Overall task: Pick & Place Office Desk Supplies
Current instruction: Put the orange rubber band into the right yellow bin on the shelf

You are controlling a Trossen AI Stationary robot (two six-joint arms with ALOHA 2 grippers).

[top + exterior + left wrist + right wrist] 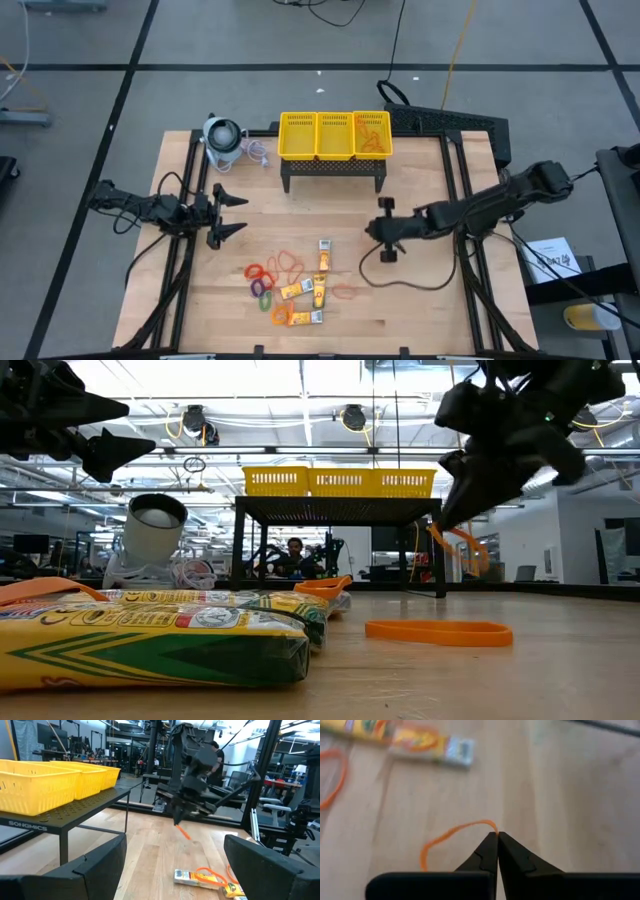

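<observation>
The right gripper [497, 836] hangs above the table [420, 300], right of its middle, with its fingers pinched tight on an orange band [451, 836]. The loop dangles from the tips, clear of the wood; the low view shows it hanging [455, 545] under the dark gripper [470, 500].

The left gripper [228, 215] waits near the left edge, fingers spread wide and holding nothing.

The other supplies lie toward the front edge, about mid-width: several packets [305, 292] with white labels, loose orange bands [290, 262], and a few small coloured rings [262, 275] at the left of the bunch. One more band [345, 292] lies flat just right of the packets. From table height another flat band [438, 631] shows on the wood, probably that same one, though I can't be sure.

The yellow basket [334, 135] sits on a black stand [333, 168] at the back edge; something orange lies in its right-hand compartment. A round grey device [222, 138] stands near the back left corner.
</observation>
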